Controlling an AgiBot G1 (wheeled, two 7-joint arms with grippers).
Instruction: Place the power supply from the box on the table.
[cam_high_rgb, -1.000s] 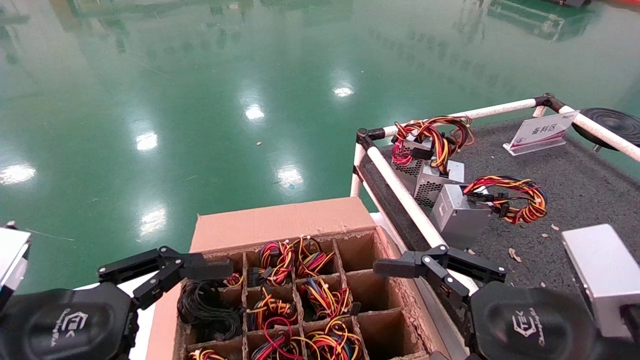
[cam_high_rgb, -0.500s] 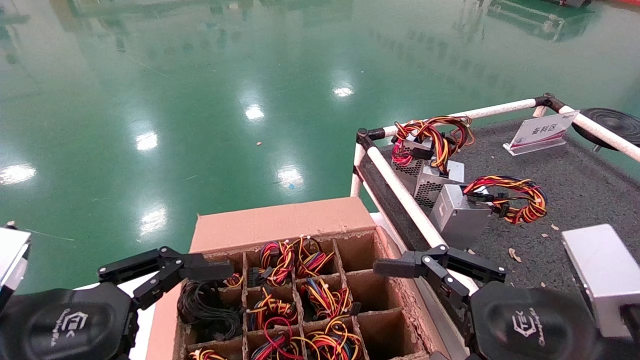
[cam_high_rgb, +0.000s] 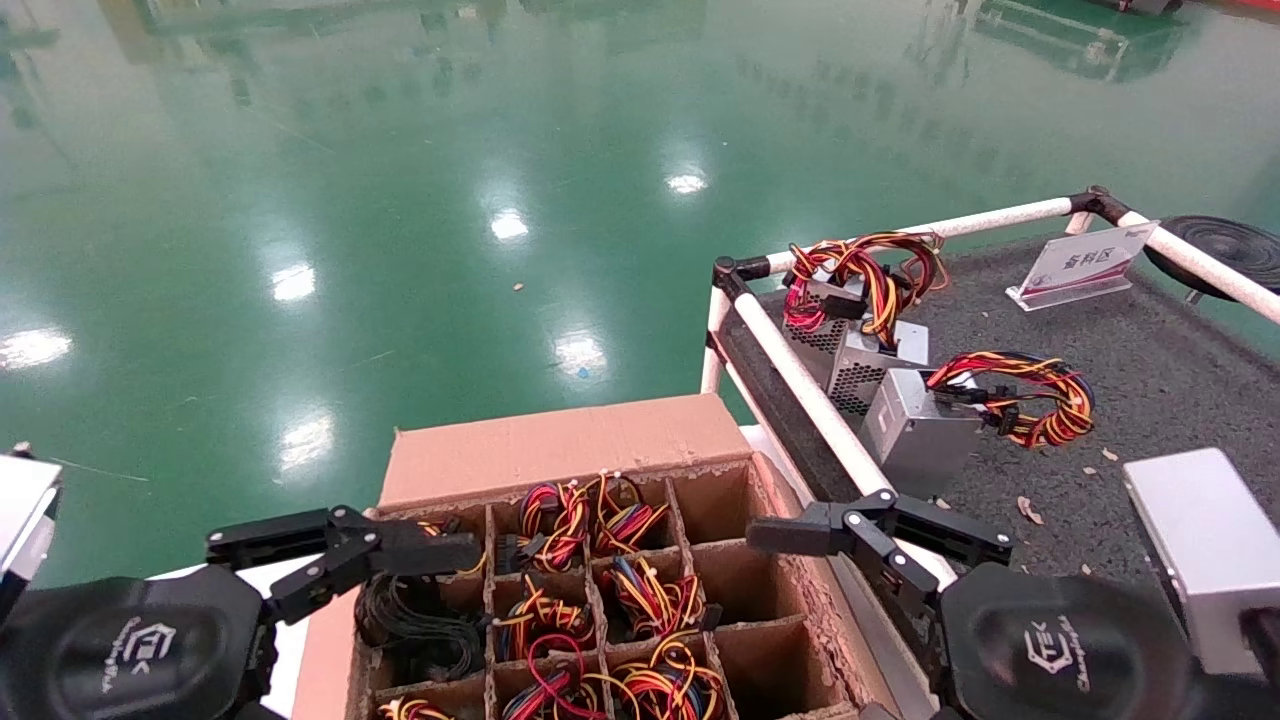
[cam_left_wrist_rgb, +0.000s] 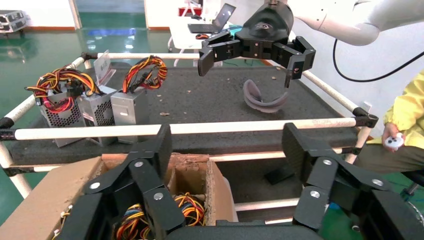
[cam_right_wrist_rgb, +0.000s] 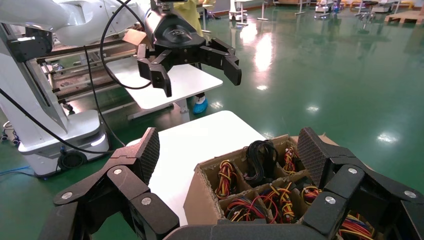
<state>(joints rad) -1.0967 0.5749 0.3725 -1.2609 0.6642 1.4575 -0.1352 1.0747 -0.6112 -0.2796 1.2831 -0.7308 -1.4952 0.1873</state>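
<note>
While two grippers gape, three power supplies (cam_high_rgb: 915, 430) (on table (cam_high_rgb: 1180, 380)).

The box (cam_high_rgb: 560, 450) runs off the head view's lower edge, so its near cells are cut off. In the filled cells only wire loops (cam_high_rgb: 640, 590) show; the cases beneath are hidden. At the table (cam_high_rgb: 1180, 380)'s far edge, the small sign (cam_high_rgb: 1085, 262)'s lettering is too small to read.

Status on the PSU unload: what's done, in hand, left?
Done: three power supplies sit on the table by its rail. In hand: nothing; left gripper and right gripper hang open over the box. Left: wire bundles fill several cells.
</note>
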